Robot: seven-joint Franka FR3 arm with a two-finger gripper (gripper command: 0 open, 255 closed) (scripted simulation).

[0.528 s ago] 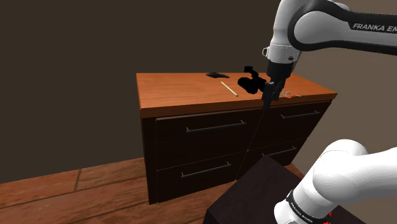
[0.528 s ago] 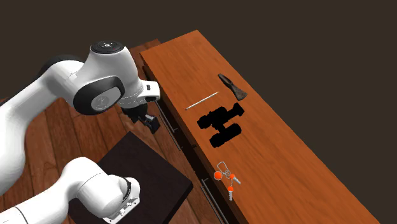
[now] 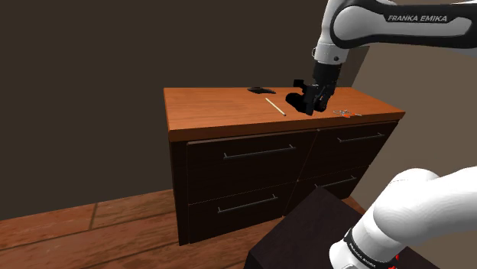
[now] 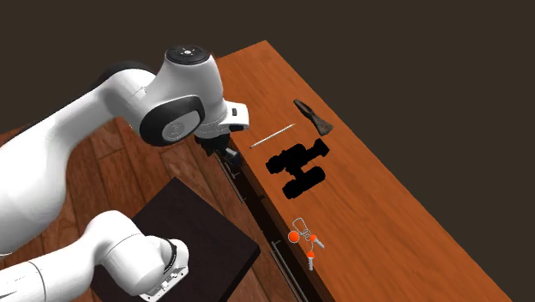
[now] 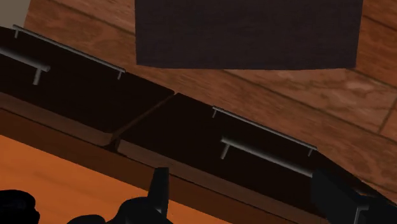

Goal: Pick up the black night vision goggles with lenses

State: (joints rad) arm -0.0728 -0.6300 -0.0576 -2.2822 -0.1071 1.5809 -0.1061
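Observation:
The black night vision goggles (image 4: 297,167) lie on the orange-brown dresser top (image 4: 360,197), about midway along it. In the shoulder view the goggles (image 3: 294,99) sit just beside and partly behind my black gripper (image 3: 312,105). From the second exterior view my gripper (image 4: 227,154) hangs over the dresser's front edge, short of the goggles and not touching them. In the wrist view my gripper (image 5: 243,177) is open, its two fingers (image 5: 159,188) well apart with nothing between them, and the goggles (image 5: 19,207) show as dark shapes on the top beside the fingers.
A thin pale stick (image 4: 273,135) and a dark wedge-shaped object (image 4: 313,117) lie beyond the goggles. A small orange and white bunch (image 4: 304,240) lies near the front edge. Below are dark drawers with bar handles (image 5: 264,149) and the dark stand (image 4: 197,232).
The arm has moved slightly towards the dresser. The gripper shifted slightly at about the level of the dresser top, close to the goggles. The goggles have not moved.

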